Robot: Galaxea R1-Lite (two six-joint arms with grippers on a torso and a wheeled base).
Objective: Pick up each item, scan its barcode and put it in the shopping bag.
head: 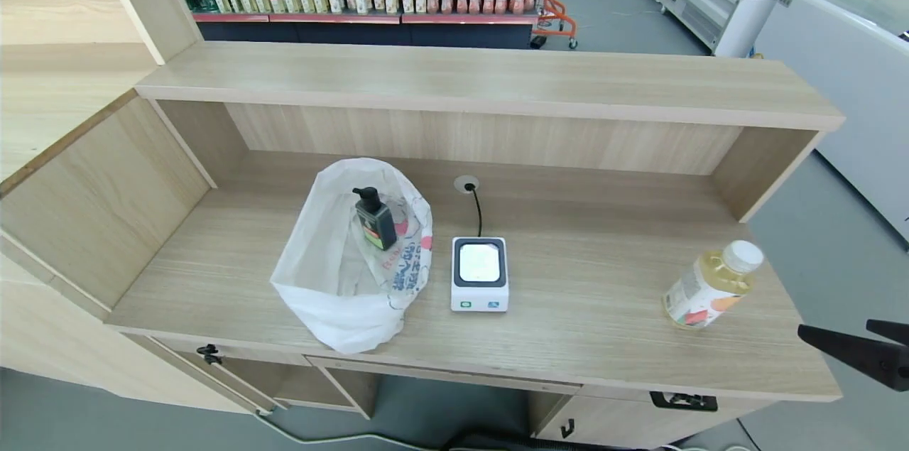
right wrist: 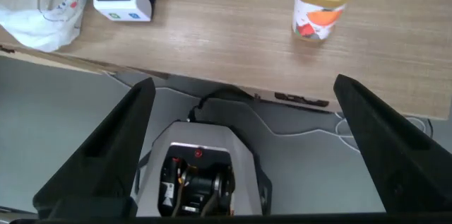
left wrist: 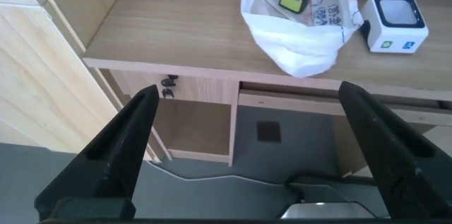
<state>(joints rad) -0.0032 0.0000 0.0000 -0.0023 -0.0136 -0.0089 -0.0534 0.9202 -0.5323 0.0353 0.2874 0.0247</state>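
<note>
Bottle [head: 710, 285] upright on counter [head: 589, 316], cap up, long axis vertical.

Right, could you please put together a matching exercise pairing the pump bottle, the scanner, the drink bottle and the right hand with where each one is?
Things:
1. pump bottle
2. scanner
3. drink bottle
4. right hand

Places:
A. standing near the right end of the counter
B. inside the shopping bag
C. by the counter's right front corner, open
D. mid-counter, just right of the bag

Pairs: 1-B, 2-D, 3-A, 4-C.
</note>
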